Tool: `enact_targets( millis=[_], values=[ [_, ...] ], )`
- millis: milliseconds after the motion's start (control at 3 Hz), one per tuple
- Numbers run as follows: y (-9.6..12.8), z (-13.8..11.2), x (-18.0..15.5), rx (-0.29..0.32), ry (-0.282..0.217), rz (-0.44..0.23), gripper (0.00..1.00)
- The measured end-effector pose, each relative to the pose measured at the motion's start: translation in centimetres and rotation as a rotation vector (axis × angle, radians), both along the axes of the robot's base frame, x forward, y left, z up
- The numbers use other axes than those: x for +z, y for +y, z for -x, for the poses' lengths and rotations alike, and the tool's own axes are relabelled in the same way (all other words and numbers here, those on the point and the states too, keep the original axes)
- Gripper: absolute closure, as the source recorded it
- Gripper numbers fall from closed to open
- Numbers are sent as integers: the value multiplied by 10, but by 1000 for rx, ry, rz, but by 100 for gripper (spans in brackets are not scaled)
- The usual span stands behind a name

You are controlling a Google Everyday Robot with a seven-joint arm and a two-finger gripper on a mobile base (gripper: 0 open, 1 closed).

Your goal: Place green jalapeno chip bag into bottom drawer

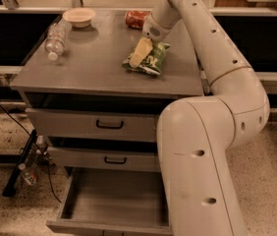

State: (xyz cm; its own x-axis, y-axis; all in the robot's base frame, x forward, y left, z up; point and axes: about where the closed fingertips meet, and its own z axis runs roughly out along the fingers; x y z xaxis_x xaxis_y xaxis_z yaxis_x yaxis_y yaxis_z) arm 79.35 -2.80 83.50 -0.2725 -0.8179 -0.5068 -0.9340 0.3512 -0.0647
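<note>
Camera view: claw (140, 54) over bag (154, 63); bottom drawer (114, 200) open.

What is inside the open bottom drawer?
In the bottom drawer only grey floor shows; the arm covers its right side. The pincer is at the green jalapeno chip bag on the cabinet.

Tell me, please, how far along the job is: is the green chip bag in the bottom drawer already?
Done: the bottom drawer stands pulled out, its grey floor showing. In hand: the pincer is at the green jalapeno chip bag, which lies on the cabinet top, not in the drawer. Left: lift the bag, carry it down and set it in the drawer.
</note>
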Motion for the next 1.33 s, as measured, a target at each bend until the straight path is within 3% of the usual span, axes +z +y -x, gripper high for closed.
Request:
enact_targets(
  millis=[667,1000,1333],
  values=[
    [0,0,0,0,0,0,81],
    [0,0,0,0,0,0,100],
    [0,0,3,-1,0,0,100]
  ],
)
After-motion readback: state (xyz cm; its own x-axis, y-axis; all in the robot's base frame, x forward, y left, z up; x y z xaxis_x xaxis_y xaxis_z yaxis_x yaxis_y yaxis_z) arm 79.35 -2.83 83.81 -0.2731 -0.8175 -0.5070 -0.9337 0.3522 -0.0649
